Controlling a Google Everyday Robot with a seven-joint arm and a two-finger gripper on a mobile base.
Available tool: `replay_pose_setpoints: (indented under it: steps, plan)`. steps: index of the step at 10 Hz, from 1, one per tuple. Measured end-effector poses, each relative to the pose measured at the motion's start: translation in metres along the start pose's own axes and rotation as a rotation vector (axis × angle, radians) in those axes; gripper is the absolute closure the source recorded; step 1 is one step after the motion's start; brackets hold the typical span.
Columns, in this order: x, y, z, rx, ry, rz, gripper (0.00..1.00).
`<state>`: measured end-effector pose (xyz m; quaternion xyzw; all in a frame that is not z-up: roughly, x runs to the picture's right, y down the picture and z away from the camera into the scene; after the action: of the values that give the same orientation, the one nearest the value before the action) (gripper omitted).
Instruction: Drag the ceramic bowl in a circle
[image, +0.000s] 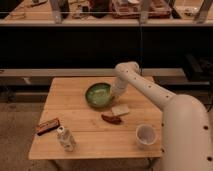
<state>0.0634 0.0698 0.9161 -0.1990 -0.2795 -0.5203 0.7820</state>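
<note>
Wood planks, pale and matte with visible seams, make up the rectangular desk, which stands on a speckled grey floor. Toward the far middle of the desk is the ceramic bowl: round and shallow, glossy green inside with a paler patch at the centre and a thin dark rim. It is being moved over the wood, upright.

The arm, smooth white and tube-shaped with rounded joints, comes in from the near right, bends at a far elbow and drops to the bowl. The gripper is at the bowl's right rim, touching it and clenched on that edge; its tip is partly hidden by the arm's last link. The bowl thus lies just left of the gripper, with the rim as the point of contact.

Just near the bowl, toward its right, lies a pale square piece, flat and soft-looking, and touching its near edge is a dark red piece, long and slightly curved. A white cup, round with a plain open mouth, stands at the near right. A small pale bottle with a mottled surface stands at the near left, and a flat brown bar lies beside it, farther left.
</note>
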Motion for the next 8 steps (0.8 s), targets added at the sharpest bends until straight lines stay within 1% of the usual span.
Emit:
replay_pose_setpoints:
  steps: [1,2,3,5,7,8]
  plan:
    - [-0.027,-0.002,0.001,-0.020,-0.014,-0.054,1.00]
    - [-0.057,-0.015,-0.001,-0.028,-0.025,-0.122,1.00]
    - [-0.073,-0.025,-0.003,-0.027,-0.028,-0.164,1.00]
    - [-0.113,-0.065,-0.010,-0.017,-0.030,-0.271,1.00]
    - [-0.129,-0.093,-0.009,-0.003,-0.042,-0.312,1.00]
    - [-0.132,-0.112,-0.003,0.009,-0.055,-0.322,1.00]
